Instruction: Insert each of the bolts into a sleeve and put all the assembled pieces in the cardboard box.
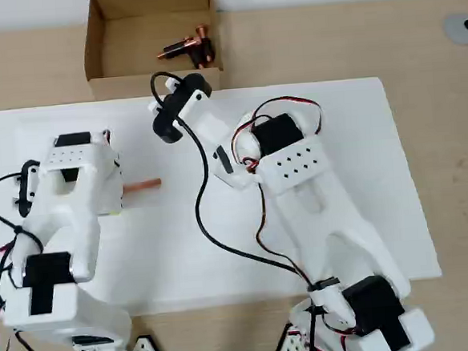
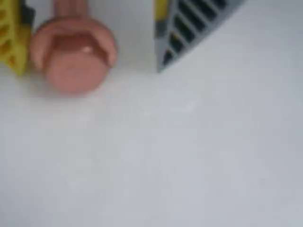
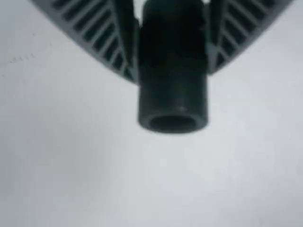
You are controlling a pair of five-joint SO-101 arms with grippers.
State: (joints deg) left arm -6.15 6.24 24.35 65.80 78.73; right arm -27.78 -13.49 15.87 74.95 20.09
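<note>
Left wrist view has the bolt [image 2: 71, 52] lying between the left gripper's [image 2: 87, 68] parted fingers, unclamped, well apart from the cardboard box [image 1: 97, 48]. Over the white mat, away from that box, the right gripper [image 3: 173, 71] is clamped on a black sleeve [image 3: 173, 104].

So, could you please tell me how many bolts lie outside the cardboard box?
1: the bolt lies on the white mat, inside the open left gripper; the arms may hide others.

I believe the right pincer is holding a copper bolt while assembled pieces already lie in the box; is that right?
Not quite: what the right pincer holds is a black sleeve, as the right wrist view shows. The box does hold assembled pieces.
</note>
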